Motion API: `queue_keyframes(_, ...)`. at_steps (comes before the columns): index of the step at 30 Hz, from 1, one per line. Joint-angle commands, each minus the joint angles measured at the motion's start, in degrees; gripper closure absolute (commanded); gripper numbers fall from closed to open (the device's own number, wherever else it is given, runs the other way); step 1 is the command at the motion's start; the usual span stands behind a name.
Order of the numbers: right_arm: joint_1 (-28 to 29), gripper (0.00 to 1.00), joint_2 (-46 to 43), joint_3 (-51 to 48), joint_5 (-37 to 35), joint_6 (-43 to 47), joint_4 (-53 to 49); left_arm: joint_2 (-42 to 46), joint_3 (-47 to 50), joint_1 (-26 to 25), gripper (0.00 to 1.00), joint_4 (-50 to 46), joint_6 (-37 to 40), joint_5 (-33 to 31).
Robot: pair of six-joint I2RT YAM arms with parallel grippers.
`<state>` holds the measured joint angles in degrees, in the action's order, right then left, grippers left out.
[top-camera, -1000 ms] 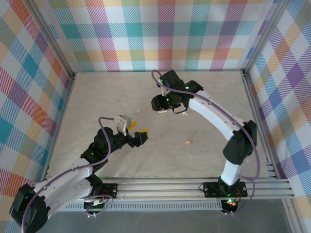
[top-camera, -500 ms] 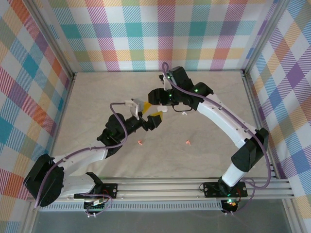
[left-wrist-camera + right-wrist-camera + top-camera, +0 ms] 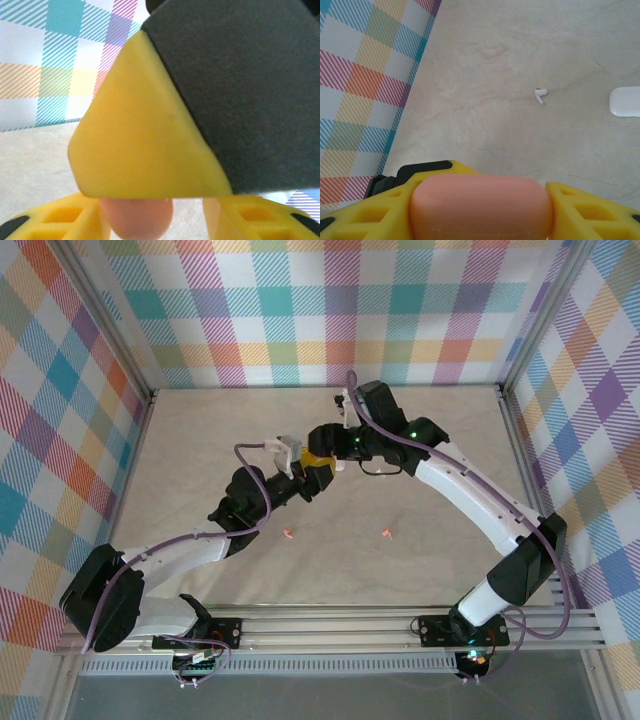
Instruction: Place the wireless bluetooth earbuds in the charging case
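1. While the right gripper (image 3: 481,215) clamped the salmon-pink charging case (image 3: 480,200) by its ends, the left gripper (image 3: 155,222) straddled that case too. I could not tell whether its fingers pinched.
2. Two pink earbuds (image 3: 288,533) lay loose on the tabletop (image 3: 200,440), basewards of the case, and a white earbud (image 3: 540,94) lay beyond it.
3. The earbuds looked tiny, light, hard and probably slippery, best pinched gently across the stem.

The top external camera looks down from above and behind the arm bases, far enough back to take in the whole worktop (image 3: 200,450). The right wrist camera looks past the right end effector (image 3: 480,210) onto that worktop (a plaid wall (image 3: 365,75) edges it). The left wrist camera faces a yellow finger (image 3: 140,145) at very close range, with worktop and plaid wall behind.
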<state>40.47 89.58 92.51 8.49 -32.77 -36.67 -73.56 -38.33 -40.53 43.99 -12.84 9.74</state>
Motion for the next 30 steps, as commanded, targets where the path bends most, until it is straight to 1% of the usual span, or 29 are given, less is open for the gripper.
queue_keyframes(1,0.10,0.59,-1.56,-1.08,1.55,-1.15,2.04,0.51,-1.40,-0.50,0.55,3.07,-0.59,-0.74)
queue_keyframes(7,0.05,0.59,-2.09,-1.72,2.14,-1.30,2.49,0.50,-1.49,-0.51,0.57,3.54,-1.59,-1.37)
queue_keyframes(12,0.05,0.59,-2.72,-2.57,2.92,-2.00,3.41,-0.17,-1.92,-0.51,0.55,4.44,-2.65,-1.44)
queue_keyframes(15,0.01,0.59,-3.09,-3.04,3.53,-2.41,3.92,-0.51,-1.92,-0.41,0.56,5.41,-3.11,-1.56)
queue_keyframes(17,-0.04,0.59,-3.27,-3.12,3.95,-2.64,4.06,-0.71,-1.85,-0.37,0.60,6.01,-3.56,-1.69)
queue_keyframes(23,-0.39,0.59,-3.75,-3.54,5.11,-3.28,4.83,-0.69,-2.06,-0.20,0.79,6.11,-4.15,-2.04)
queue_keyframes(26,-0.54,0.54,-4.51,-4.37,5.26,-3.57,6.39,-0.50,-1.93,-0.16,0.86,6.02,-4.85,-1.92)
queue_keyframes(30,-1.30,0.43,-7.07,-6.67,5.00,-3.60,9.55,0.11,-2.27,0.32,0.89,4.56,-6.57,-2.34)
